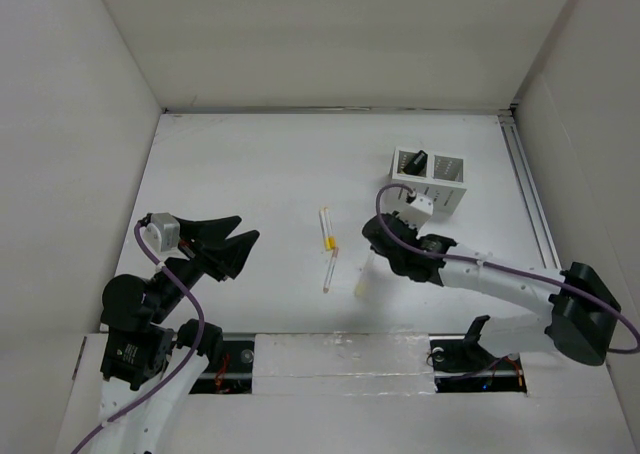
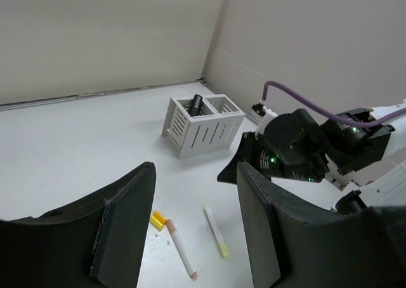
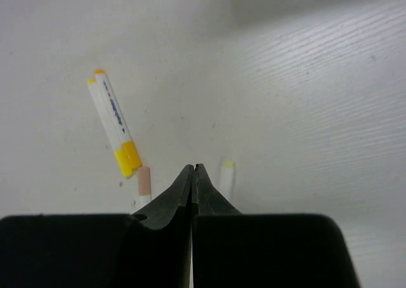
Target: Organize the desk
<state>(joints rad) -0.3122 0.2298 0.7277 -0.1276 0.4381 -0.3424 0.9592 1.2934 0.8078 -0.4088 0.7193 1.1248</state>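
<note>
The desk is a white tabletop. At its middle lie two white markers with yellow caps, a white pen with a peach tip and a white pen with a pale yellow tip. My right gripper is shut and empty, just right of the pens. In the right wrist view its closed tips sit above the desk between the peach-tipped pen and the pale yellow pen. My left gripper is open and empty, left of the pens; they show between its fingers.
A white slotted pen holder stands at the back right with a dark object in its left compartment. A metal rail runs along the desk's right edge. White wall panels enclose the left, back and right sides.
</note>
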